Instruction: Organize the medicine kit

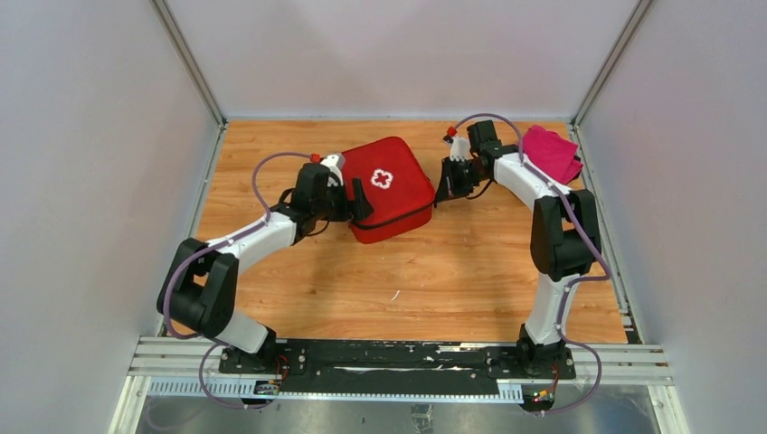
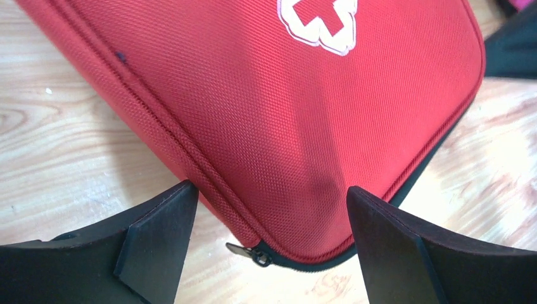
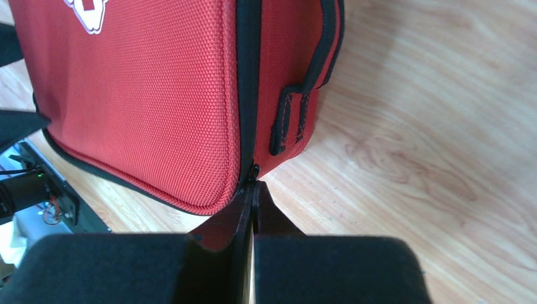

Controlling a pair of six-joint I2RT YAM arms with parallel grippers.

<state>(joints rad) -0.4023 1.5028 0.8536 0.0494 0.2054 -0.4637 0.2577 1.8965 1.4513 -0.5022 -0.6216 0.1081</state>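
Observation:
The red medicine kit [image 1: 389, 185] lies zipped shut on the wooden table, white cross up. My left gripper [image 1: 362, 201] is open at its near-left corner. In the left wrist view the kit's corner [image 2: 304, 114] sits between the two fingers [image 2: 158, 234], with a black zip pull [image 2: 247, 252] at the corner's edge. My right gripper [image 1: 443, 185] is at the kit's right corner. In the right wrist view its jaws [image 3: 254, 187] are pressed together on a small zip pull [image 3: 255, 171] at the end of the kit's black zip line [image 3: 248, 76].
A magenta folded cloth [image 1: 552, 154] lies at the back right corner beside the right arm. A black strap handle [image 3: 294, 117] runs along the kit's side. Grey walls enclose the table on three sides.

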